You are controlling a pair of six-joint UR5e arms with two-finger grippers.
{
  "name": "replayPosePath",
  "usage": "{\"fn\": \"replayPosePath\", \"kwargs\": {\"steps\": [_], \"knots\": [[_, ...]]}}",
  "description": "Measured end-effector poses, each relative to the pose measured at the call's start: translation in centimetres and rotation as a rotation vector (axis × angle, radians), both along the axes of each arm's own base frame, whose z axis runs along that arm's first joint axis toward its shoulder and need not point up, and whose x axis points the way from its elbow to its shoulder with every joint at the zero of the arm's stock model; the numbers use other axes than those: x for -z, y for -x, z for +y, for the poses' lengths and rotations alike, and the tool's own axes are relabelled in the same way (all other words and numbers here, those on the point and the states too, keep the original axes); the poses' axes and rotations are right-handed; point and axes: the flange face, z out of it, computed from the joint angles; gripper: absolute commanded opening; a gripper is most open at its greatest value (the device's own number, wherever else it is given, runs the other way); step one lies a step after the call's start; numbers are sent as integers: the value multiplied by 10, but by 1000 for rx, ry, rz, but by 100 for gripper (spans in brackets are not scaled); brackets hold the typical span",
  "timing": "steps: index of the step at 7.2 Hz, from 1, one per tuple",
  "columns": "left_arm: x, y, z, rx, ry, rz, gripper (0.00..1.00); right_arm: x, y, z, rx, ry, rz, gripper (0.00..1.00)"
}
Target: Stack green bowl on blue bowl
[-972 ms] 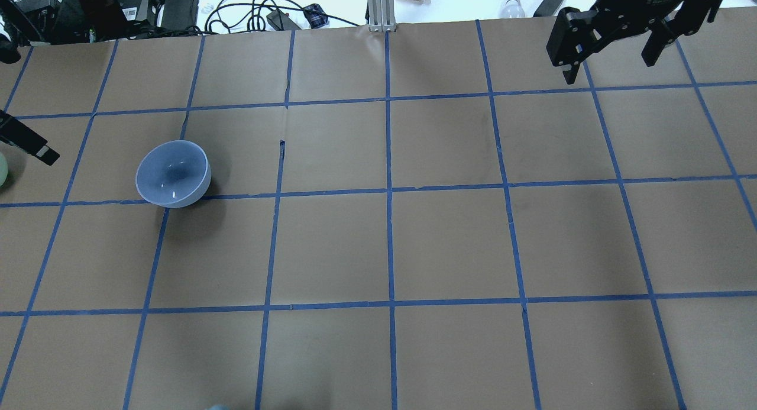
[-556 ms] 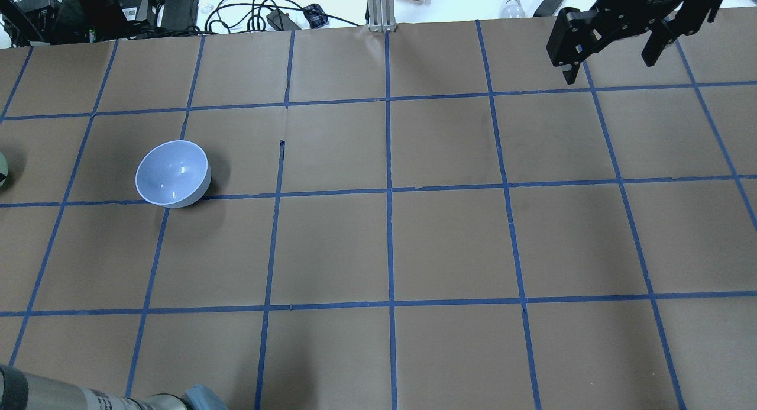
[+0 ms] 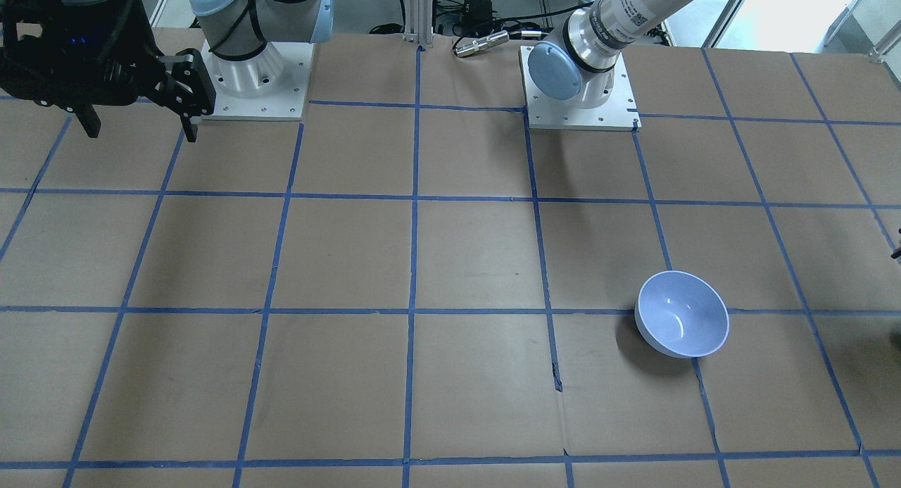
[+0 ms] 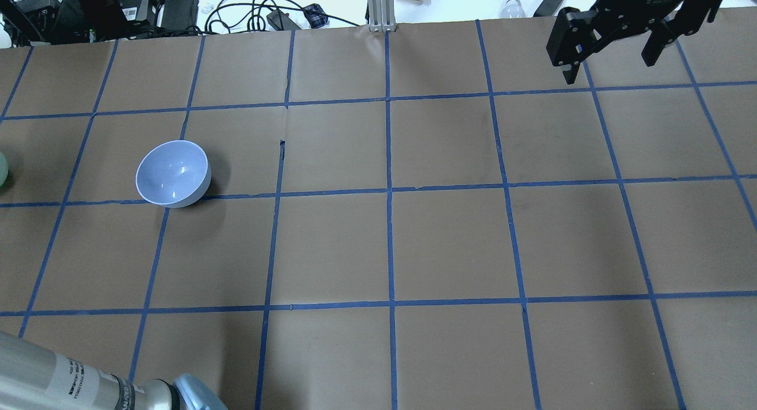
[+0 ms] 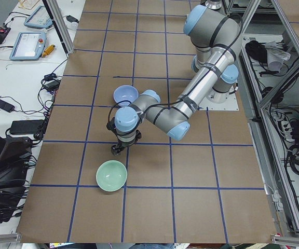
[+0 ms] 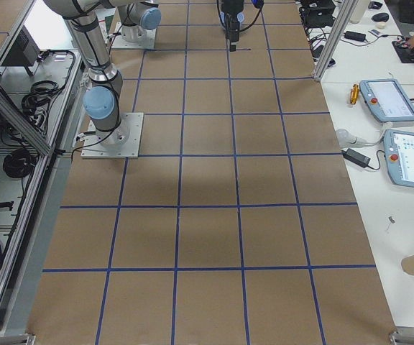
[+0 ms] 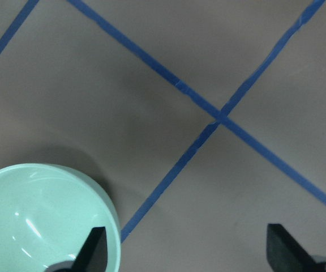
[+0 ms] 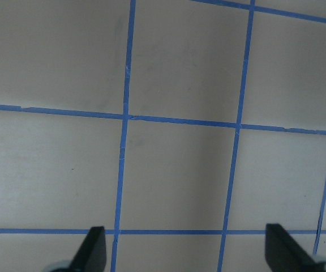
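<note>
Lighting bright, even, diffuse from overhead. Blue bowl (image 4: 173,173) casts a soft shadow to its right in overhead cam, w/ small specular spots inside. Green bowl (image 7: 44,218) shows streak glare in my left wrist cam. That view slightly soft, my left gripper (image 7: 188,258) tips blurred. Front cam top-rt corner blown out.

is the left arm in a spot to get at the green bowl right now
Probably yes. The left gripper hangs open above and just beside the green bowl, and nothing stands between them, so a short move should reach it.
</note>
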Motion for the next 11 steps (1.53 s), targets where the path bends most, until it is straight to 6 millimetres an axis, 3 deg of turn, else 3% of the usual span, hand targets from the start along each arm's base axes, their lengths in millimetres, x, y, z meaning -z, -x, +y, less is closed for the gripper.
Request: {"fn": "replayPosePath", "kwargs": {"steps": [2, 4, 7, 9, 11], "knots": [[29, -37, -5, 138, -6, -5, 100, 0, 0, 0, 0, 0, 0, 100], [53, -61, -18, 276, -6, -15, 100, 0, 0, 0, 0, 0, 0, 100], [82, -76, -24, 451, -32, -22, 100, 0, 0, 0, 0, 0, 0, 100], [84, -82, -17, 475, -88, -41, 97, 0, 0, 0, 0, 0, 0, 100], [84, -84, -11, 479, -110, -40, 80, 0, 0, 0, 0, 0, 0, 100]]}}
